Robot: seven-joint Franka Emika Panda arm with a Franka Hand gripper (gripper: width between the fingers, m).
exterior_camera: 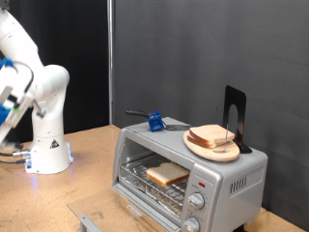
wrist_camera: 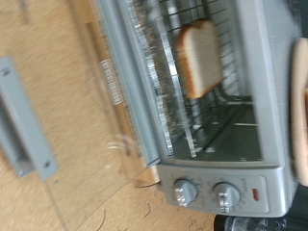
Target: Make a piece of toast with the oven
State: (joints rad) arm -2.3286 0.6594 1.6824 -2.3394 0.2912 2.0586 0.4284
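Observation:
The silver oven [exterior_camera: 227, 179] stands on the wooden table at the exterior view's lower right, with its glass door [exterior_camera: 145, 205] folded down open. One piece of toast [exterior_camera: 167, 174] lies flat on the wire rack inside, and the wrist view shows it there too [wrist_camera: 199, 58]. The white arm shows with the gripper's hand [exterior_camera: 8, 106], at the exterior view's left edge and far from the oven, with its fingers cut off. No fingers appear in the wrist view. Nothing is seen held.
A plate [exterior_camera: 198, 147] with stacked bread slices [exterior_camera: 212, 136] sits on the oven's top, beside a black stand [exterior_camera: 235, 116] and a blue-handled utensil [exterior_camera: 154, 121]. Two knobs [wrist_camera: 186, 192] and a red light [wrist_camera: 256, 193] are on the front. A grey metal handle is on the open door.

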